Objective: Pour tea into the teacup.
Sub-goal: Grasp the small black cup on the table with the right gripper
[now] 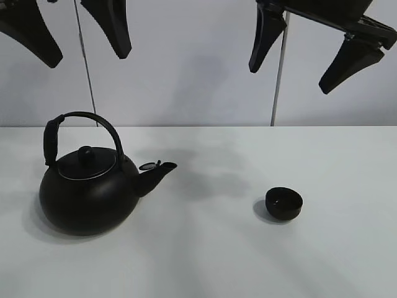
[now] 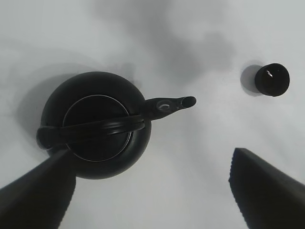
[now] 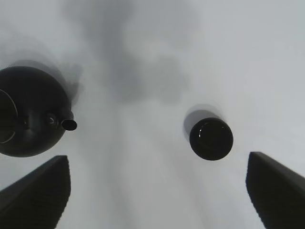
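A plain white desk (image 1: 205,267) fills the scene under soft grey shadows. Closest to me are my own two grippers, both hanging high above it and touching nothing. My left gripper (image 1: 88,57) has its dark fingers spread wide with only air between them; its wrist camera looks straight down on the kettle (image 1: 87,198). My right gripper (image 1: 290,79) is spread just as wide and is equally empty; the teacup (image 1: 284,203) shows on the desk far below, in the gap between its fingers. The kettle is big, round and black and stands upright on the left part of the desk. Its arched handle is raised over a knobbed lid (image 1: 87,162). Its short spout (image 1: 158,174) carries a small flap and points across toward the teacup. The teacup is small, low and matte black, and it stands upright on the right part of the desk, well apart from the spout, with bare desk between them. A glint shows inside it, but I cannot tell whether it holds anything. Beyond the desk's far edge is a pale wall (image 1: 186,74) with two thin upright rods (image 1: 278,81) against it.
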Controlling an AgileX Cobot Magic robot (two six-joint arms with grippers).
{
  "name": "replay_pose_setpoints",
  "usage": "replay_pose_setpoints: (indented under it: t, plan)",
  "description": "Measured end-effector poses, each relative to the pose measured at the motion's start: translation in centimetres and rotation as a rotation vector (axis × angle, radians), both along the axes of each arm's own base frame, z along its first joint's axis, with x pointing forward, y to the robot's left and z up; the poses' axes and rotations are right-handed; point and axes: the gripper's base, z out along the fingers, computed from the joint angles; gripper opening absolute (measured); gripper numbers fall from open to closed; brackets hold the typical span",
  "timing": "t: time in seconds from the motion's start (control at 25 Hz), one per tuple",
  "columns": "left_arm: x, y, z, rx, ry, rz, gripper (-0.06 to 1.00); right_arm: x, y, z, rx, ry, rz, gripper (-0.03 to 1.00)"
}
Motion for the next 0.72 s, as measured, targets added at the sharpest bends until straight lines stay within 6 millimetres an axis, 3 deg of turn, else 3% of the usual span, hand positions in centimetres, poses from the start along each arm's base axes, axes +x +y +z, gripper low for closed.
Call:
replay_pose_setpoints:
  t: [0.28,0.52,0.72]
  plan:
    - [0.0,0.0,0.0,0.000,0.000,0.000,0.63,-0.4,-0.7,-0.7,-0.100,0.030,0.064,0.69]
    - [0.0,0.0,0.0,0.000,0.000,0.000,0.63,-1.6,-1.6,-5.4,-0.212,0.081,0.101,0.69]
    - [0.0,0.0,0.0,0.000,0.000,0.000,0.63,-2.6,-0.5,-8.5,-0.285,0.018,0.182,0.69]
